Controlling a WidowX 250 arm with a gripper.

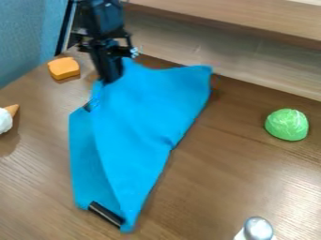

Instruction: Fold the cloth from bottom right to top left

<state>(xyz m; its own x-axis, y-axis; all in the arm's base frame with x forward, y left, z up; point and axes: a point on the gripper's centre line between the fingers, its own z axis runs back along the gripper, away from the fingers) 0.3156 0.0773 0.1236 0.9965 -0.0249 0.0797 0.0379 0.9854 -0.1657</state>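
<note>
The gripper (110, 77) hangs over the upper left part of the table, its tip against the top left of the blue cloth (147, 112). Part of the cloth lies folded over itself, with a long edge running from the top left down to a narrow point at the bottom. A second layer shows along the left side. The cloth's upper right corner spreads toward the back ledge. Whether the fingers hold the cloth cannot be made out.
An orange block (64, 68) lies left of the gripper, and a white and tan toy (6, 118) at the left edge. A green ball-like toy (287, 124) sits at right. A silver-topped object (257, 229) stands at bottom right. A wooden ledge (238, 56) runs behind.
</note>
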